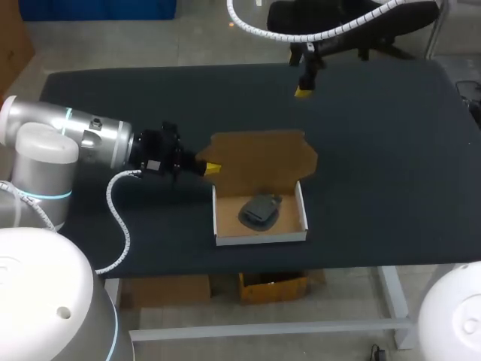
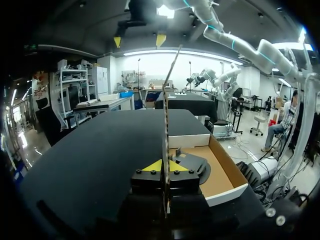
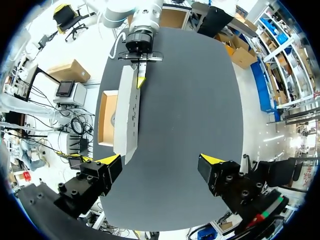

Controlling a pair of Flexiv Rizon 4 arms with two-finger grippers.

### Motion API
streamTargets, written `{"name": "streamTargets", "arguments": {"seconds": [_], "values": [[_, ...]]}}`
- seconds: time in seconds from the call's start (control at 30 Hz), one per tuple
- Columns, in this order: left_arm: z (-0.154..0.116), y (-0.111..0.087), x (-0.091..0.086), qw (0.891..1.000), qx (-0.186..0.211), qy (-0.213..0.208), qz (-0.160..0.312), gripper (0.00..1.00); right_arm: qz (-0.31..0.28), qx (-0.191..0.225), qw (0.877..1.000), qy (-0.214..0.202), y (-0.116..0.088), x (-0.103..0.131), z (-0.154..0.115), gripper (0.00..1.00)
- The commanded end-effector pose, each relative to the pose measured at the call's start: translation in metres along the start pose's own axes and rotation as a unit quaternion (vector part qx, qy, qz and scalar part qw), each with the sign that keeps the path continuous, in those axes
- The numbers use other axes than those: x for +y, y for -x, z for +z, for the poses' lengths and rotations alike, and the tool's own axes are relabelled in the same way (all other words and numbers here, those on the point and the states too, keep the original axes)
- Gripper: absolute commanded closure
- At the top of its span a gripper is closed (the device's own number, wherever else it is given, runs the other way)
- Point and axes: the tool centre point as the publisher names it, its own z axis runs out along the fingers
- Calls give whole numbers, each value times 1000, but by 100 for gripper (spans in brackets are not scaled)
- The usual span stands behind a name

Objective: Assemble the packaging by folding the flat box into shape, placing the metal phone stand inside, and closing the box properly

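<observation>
The box (image 1: pixel 261 238) stands on the worktop (image 1: pixel 376 150) close to its near edge, about in the middle. Its tray is open, with white walls and a brown floor. The stand (image 1: pixel 261 210), dark grey, lies inside the tray, near the middle of the floor.

The lid (image 1: pixel 259 158) rises from the far wall of the tray. In the left wrist view it seems to stand almost upright, but the head view does not show the angle well.

The left gripper (image 1: pixel 213 168) comes in from the left edge of the worktop. It pinches the left edge of the lid, and the left wrist view shows the cardboard sheet held between the two yellow tips.

The right gripper (image 1: pixel 303 92) is over the far part of the worktop, well apart from the box. In its own wrist view its fingers (image 3: pixel 111 161) are spread wide and hold nothing.
</observation>
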Motion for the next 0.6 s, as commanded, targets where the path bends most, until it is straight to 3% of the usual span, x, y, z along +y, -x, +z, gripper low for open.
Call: {"name": "streamTargets", "arguments": {"seconds": [0.03, 0.5, 0.6], "values": [[0, 0, 1, 1000, 2, 0, 0, 100, 3, 0, 1000, -8, 3, 10, 9, 0], [0, 0, 1, 1000, 2, 0, 0, 100, 5, 6, 1000, -2, 3, 14, 17, 0], [0, 0, 1, 1000, 2, 0, 0, 100, 11, 7, 1000, -3, 3, -1, 10, 0]]}}
